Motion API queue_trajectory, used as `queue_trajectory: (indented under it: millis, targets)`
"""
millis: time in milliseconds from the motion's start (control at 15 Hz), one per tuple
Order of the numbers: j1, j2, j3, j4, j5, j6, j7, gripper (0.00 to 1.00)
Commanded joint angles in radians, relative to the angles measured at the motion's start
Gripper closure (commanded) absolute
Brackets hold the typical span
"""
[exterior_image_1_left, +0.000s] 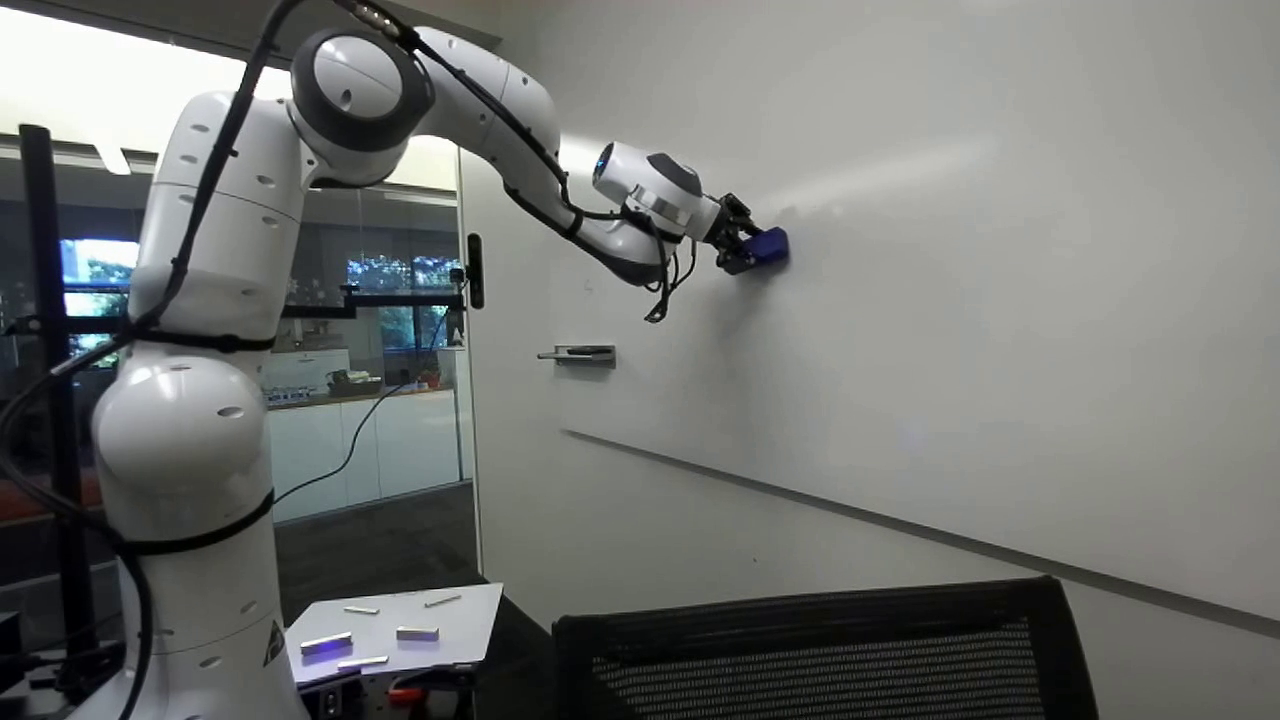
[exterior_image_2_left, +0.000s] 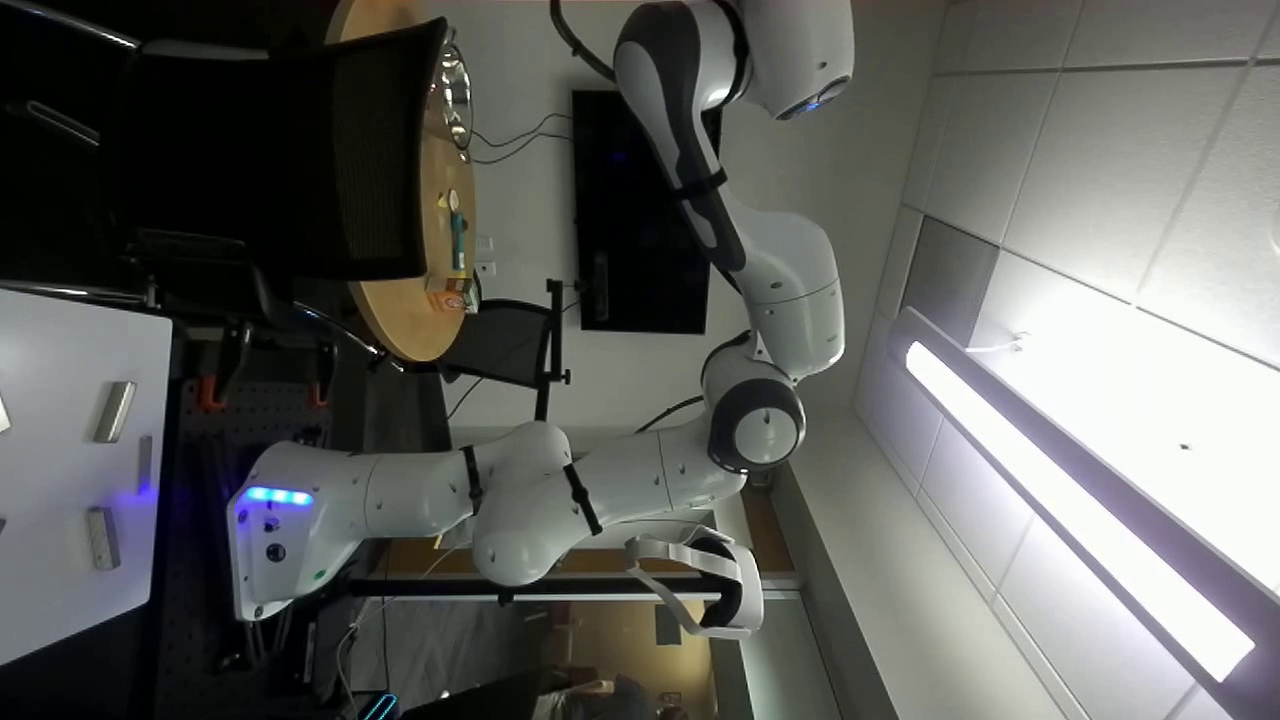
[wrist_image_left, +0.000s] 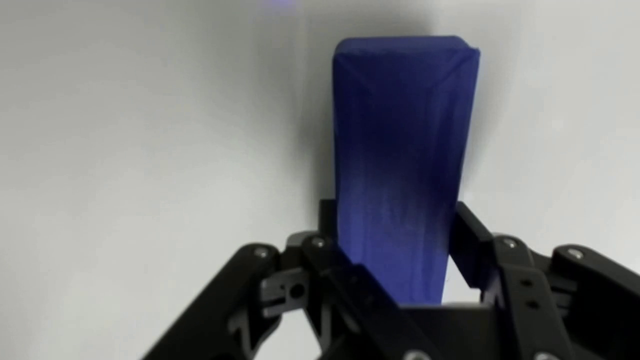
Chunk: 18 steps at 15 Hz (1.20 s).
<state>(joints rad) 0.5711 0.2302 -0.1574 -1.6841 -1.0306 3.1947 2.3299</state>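
While the gripper (wrist_image_left: 395, 222) clamps a dark-blue block (wrist_image_left: 402, 150) by its sides, the block sits right at the whiteboard (exterior_image_1_left: 1000, 390), contact hard to judge, higher up than the small wall shelf (exterior_image_1_left: 602, 359).

Arm (exterior_image_1_left: 240, 235) is glossy white, rounded segments (exterior_image_1_left: 505, 75) with small oval recesses (exterior_image_1_left: 230, 411), dark grey joint ring (exterior_image_1_left: 412, 97) around a white cap (exterior_image_1_left: 357, 76), black straps (exterior_image_1_left: 225, 343) and a thick black cable (exterior_image_1_left: 181, 262) running along it, thin black wires (exterior_image_1_left: 657, 313) by the wrist (exterior_image_1_left: 655, 205). Base (exterior_image_2_left: 305, 540) is white too, has a glowing blue light strip (exterior_image_2_left: 280, 496), round dark ports (exterior_image_2_left: 275, 552), small green dot (exterior_image_2_left: 320, 574), plus a dark triangular marking (exterior_image_1_left: 273, 642) low on the arm. Gripper (wrist_image_left: 393, 217) is black, angular links (wrist_image_left: 595, 290), silver screw heads (wrist_image_left: 261, 252), bit of grey metal (wrist_image_left: 276, 286) at one side
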Motion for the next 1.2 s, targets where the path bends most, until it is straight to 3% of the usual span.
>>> queue_trajectory:
  millis: [0, 267, 600, 1133]
  targets:
    - [0.071, -0.078, -0.054, -0.079, -0.158, 0.110, 0.076, 0.69]
    - [0.131, -0.101, -0.094, -0.060, -0.239, 0.155, 0.090, 0.69]
    - [0.149, -0.043, -0.152, 0.076, -0.183, 0.094, 0.136, 0.69]
    - [0.169, 0.075, -0.332, 0.325, -0.199, 0.059, 0.310, 0.69]
